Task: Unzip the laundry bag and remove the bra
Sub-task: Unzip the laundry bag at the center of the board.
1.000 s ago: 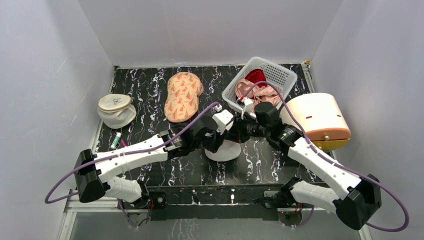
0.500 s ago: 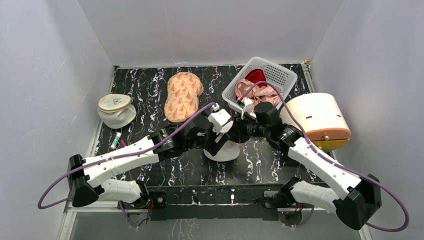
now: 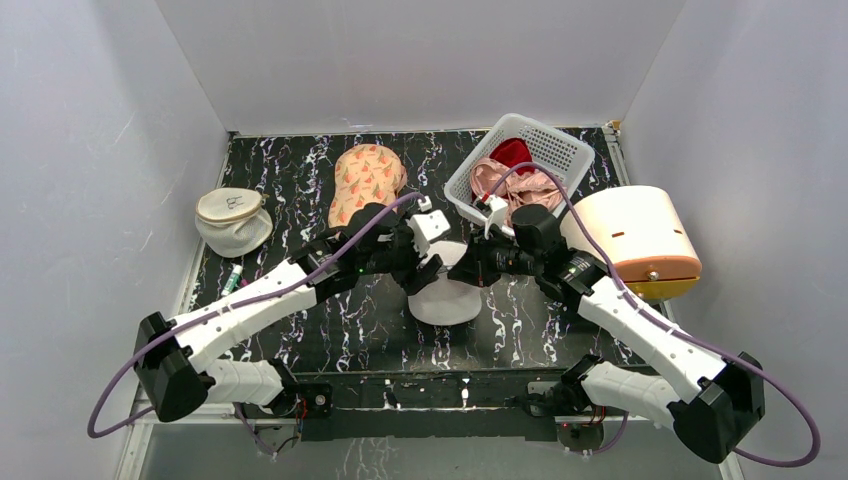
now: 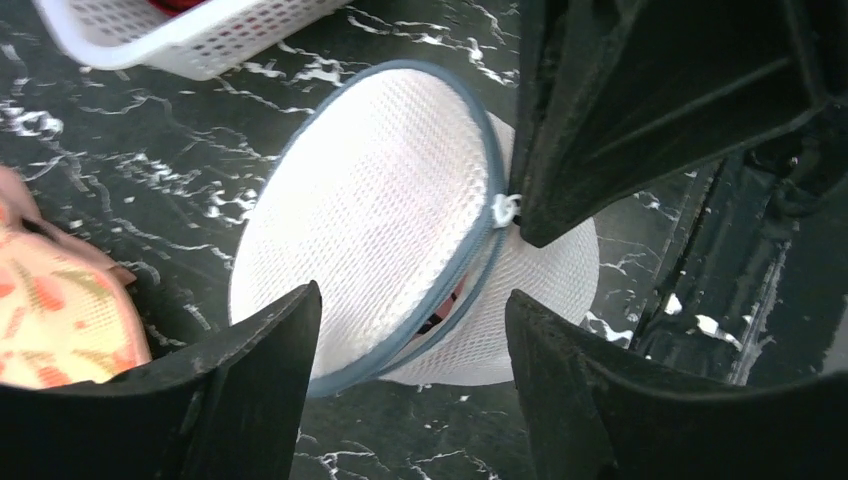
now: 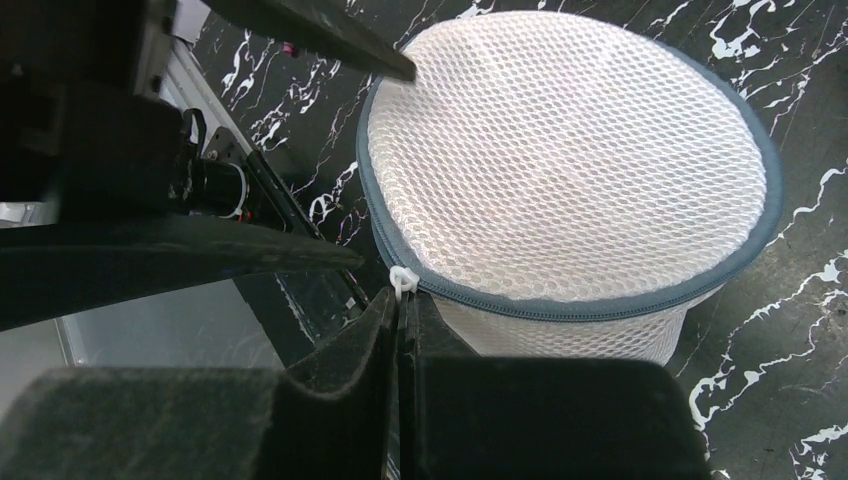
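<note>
"Where do the arms sit in the top view?"

"The left arm comes up from the lower left and the right arm from the lower right. Their wrists meet mid-frame."

"And the left gripper?"

"Its fingers are spread wide, angled down at the surface."

"The right gripper?"

"Fingers pressed together, pinching the zip pull."

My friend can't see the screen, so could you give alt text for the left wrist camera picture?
A round white mesh laundry bag, its grey zip partly open, hangs above a black marbled table while the right gripper pinches the white zip pull. The left gripper hangs open above it; a white basket edges the top.
</note>
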{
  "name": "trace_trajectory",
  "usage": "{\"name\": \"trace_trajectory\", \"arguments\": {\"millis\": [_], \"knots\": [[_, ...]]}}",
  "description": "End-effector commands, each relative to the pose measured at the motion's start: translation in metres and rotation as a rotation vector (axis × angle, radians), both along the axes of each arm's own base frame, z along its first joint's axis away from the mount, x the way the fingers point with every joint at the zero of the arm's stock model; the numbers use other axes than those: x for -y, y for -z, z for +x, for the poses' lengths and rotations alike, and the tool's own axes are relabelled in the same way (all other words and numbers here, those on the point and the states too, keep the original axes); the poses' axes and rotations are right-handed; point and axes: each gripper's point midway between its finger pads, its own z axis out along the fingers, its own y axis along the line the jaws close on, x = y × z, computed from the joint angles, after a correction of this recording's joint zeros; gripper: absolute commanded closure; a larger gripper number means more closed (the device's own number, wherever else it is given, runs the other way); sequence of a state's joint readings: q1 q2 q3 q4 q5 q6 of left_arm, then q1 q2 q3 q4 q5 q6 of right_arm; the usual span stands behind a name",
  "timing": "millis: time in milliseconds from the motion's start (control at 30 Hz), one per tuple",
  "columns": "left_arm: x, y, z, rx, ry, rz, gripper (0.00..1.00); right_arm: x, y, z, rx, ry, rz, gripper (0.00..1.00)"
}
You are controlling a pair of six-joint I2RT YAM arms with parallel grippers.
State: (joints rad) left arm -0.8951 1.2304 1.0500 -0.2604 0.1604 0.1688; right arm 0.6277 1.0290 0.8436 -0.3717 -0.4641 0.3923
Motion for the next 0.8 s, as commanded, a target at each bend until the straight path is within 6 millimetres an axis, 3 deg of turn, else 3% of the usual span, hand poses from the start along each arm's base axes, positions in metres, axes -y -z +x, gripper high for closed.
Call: {"name": "trace_trajectory", "arguments": {"millis": [0,133,267,600,767], "knots": [[0.017,0.008,-0.018,-0.051,0.131,-0.038,0.4,-0.005,-0.029,0.0,0.082,-0.023,0.065,1.0],[0.019,0.006,-0.021,-0.073,0.124,-0.061,0.49,-0.005,-0.024,-0.001,0.072,-0.026,0.059,1.0],[0.015,0.006,-0.025,-0.084,0.125,-0.062,0.68,-0.005,-0.02,-0.001,0.062,-0.026,0.055,1.0],[-0.004,0.016,-0.03,-0.114,0.09,0.015,0.99,0.001,-0.013,0.007,0.067,0.029,0.029,1.0],[-0.009,0.011,-0.033,-0.1,0.095,0.021,1.0,0.006,-0.014,0.014,0.076,0.09,0.022,1.0]]}}
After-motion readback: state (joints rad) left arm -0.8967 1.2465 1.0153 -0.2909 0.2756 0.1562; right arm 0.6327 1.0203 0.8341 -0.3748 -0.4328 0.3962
